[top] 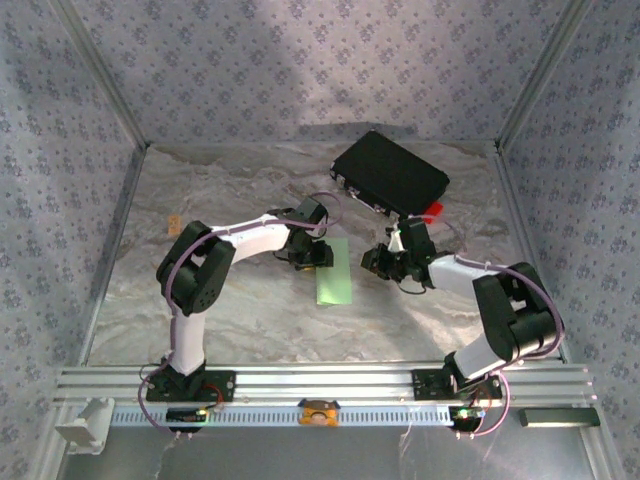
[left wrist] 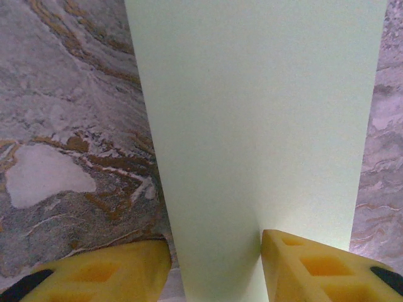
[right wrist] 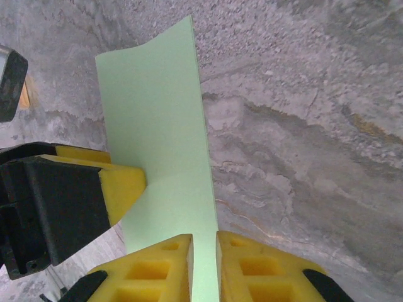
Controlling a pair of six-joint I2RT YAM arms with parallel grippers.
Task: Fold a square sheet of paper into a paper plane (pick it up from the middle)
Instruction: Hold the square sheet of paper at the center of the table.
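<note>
The square sheet of paper [top: 335,275] is a narrow pale green strip on the marble table [top: 230,190], between the two arms. My left gripper [top: 312,255] sits at the strip's upper left. In the left wrist view its jaws [left wrist: 215,242] stand apart, with the paper [left wrist: 252,126] running between them and the right finger [left wrist: 315,267] against it. My right gripper [top: 378,260] is at the strip's right edge. Its fingers [right wrist: 204,238] leave a slim gap, with the paper's [right wrist: 164,126] edge running into it. The strip's far end lifts off the table. A paper plane is out of view.
A black rectangular case [top: 390,172] lies at the back right, with a small red tab [top: 432,210] at its near corner, close behind the right wrist. Patterned walls enclose the table. An aluminium rail [top: 320,385] runs along the near edge.
</note>
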